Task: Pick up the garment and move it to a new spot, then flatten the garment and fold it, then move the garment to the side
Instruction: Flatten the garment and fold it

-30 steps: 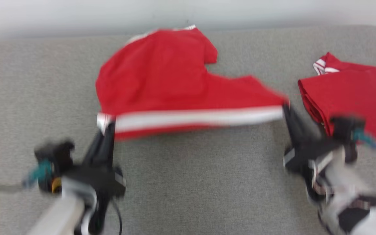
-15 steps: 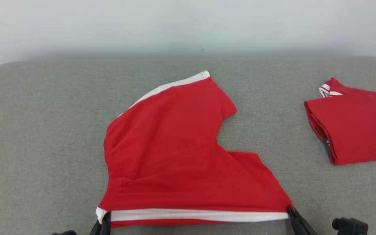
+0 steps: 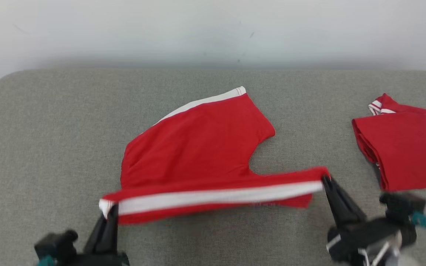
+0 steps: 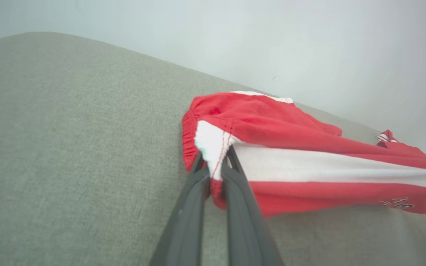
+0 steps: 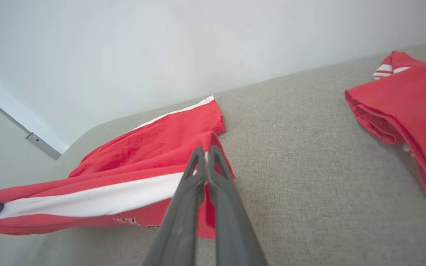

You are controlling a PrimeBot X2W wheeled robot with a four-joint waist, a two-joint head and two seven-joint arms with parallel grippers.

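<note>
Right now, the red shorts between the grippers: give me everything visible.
The red shorts look like soft knit, with a white side stripe and print near the hem. The striped near edge is lifted and stretched between the left gripper and right gripper, both shut on it; the rest lies on the grey padded surface.
</note>
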